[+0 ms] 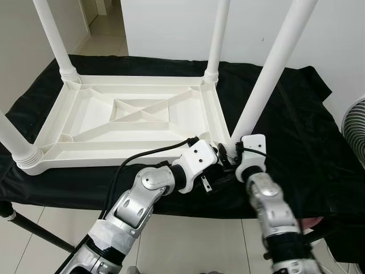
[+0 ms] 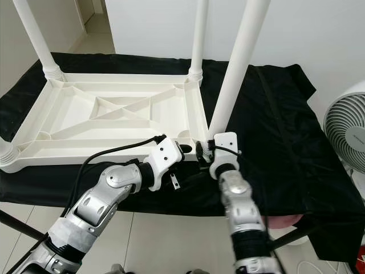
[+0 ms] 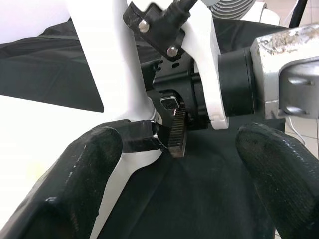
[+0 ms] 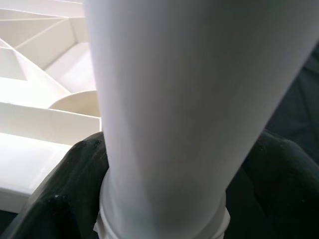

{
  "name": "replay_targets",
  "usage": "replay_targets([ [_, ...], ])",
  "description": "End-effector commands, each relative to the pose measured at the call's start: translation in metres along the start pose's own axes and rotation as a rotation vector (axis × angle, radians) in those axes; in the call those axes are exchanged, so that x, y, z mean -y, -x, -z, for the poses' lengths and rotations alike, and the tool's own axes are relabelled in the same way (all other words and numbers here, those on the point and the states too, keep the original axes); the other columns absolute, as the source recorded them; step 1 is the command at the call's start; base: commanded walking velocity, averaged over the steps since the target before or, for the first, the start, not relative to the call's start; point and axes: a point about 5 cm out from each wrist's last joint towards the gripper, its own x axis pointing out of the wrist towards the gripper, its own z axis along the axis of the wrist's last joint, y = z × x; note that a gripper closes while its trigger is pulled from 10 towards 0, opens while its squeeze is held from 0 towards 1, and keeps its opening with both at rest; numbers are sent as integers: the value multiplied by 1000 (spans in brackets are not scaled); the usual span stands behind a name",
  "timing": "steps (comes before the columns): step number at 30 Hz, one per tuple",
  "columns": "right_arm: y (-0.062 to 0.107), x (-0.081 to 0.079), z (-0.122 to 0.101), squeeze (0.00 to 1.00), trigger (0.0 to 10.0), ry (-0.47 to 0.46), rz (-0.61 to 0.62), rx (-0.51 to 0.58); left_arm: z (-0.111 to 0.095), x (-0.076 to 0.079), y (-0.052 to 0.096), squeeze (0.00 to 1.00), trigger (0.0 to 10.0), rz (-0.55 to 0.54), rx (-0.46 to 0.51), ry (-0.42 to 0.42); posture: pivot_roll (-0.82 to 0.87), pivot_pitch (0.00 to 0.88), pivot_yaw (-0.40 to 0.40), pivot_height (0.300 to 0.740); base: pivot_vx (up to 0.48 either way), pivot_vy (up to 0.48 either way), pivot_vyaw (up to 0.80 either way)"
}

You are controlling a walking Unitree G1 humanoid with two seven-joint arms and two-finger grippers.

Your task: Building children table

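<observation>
Upturned white tabletop (image 1: pixel 131 117) lies on the black-draped worktop (image 1: pixel 296 137). Right tool (image 4: pixel 164 199) clenched round the near-right leg (image 1: pixel 268 74) at its base; left tool (image 3: pixel 179 164) spread, just beside. Leg leans: a crooked seat could jam or pop out.

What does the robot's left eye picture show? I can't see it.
A white table top lies upside down on a black cloth, legs pointing up. Both robot grippers meet at the near leg: the right gripper around its base, the left gripper beside it.
</observation>
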Motion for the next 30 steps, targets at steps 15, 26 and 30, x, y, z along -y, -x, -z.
replay_targets([
  [15, -26, -5, -17, 0, 10000, 118, -455, 29, 0, -7, 1, 0, 10000, -18, -11, -12, -118, 39, 7, 740, 0, 0, 0],
  [26, -28, -8, -5, 0, 0, 95, -551, -19, -1, -9, 4, 0, 10000, -34, -11, -11, -105, 41, 4, 740, 0, 0, 0],
  [30, -26, -5, -3, 0, 0, 76, -550, -16, -1, -9, 4, 0, 10000, -34, -11, -9, -110, 42, 6, 740, 0, 0, 0],
])
